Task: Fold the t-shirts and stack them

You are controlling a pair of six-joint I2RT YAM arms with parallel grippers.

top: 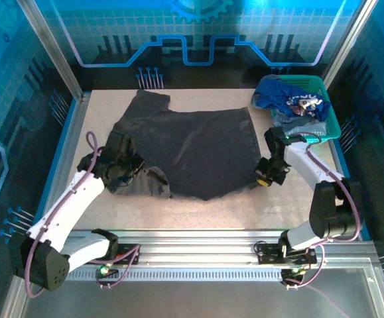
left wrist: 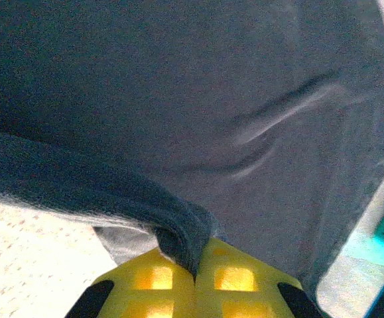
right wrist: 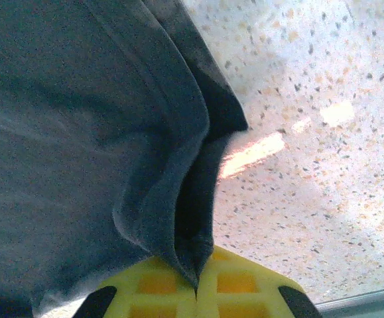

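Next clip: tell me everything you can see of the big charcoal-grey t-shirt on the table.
The charcoal-grey t-shirt is plain, soft, matte cloth, spread mostly flat across the middle of the speckled table, with one sleeve pointing to the far left. Its near edge is uneven, with a bunched fold at the near left. The left hand is shut on a thick hemmed edge there. The right hand is shut on a doubled-over edge at the near right. A few shallow wrinkles show.
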